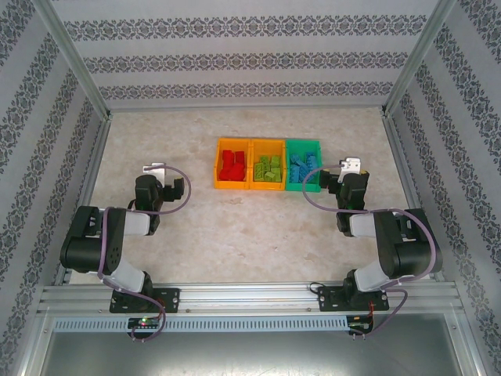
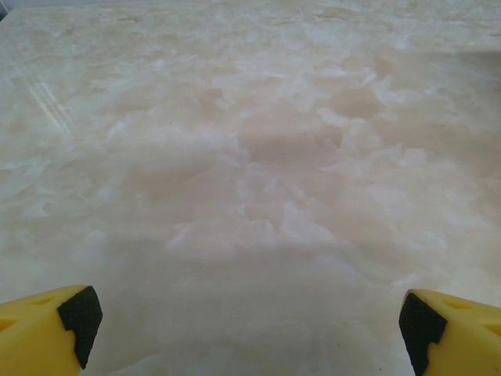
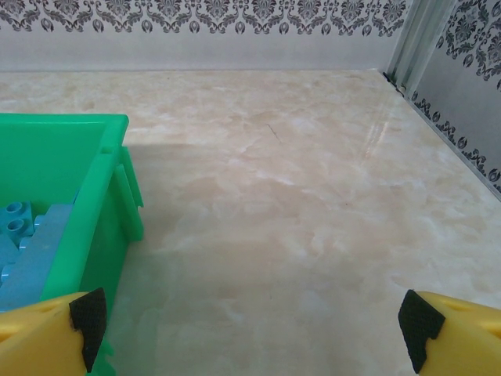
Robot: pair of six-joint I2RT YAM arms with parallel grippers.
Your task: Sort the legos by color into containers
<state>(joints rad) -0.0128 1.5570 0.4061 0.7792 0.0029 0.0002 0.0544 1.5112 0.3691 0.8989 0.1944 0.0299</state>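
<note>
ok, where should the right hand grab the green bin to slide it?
I'd take the green bin by its right side wall, pinching over the top rim from straight above. The wall is thin and upright, the top open, bare table outside it. One finger inside by the blue legos, one outside. The right hand is open beside it.

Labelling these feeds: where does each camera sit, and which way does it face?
Top external: above, behind the arms, looking down on table, row of bins, left gripper, right gripper.
Left wrist: low, facing across the table; its open yellow fingers below.
Right wrist: low, facing the back wall; green bin left, open fingers below.
Shared: top and right wrist show the green bin.
</note>
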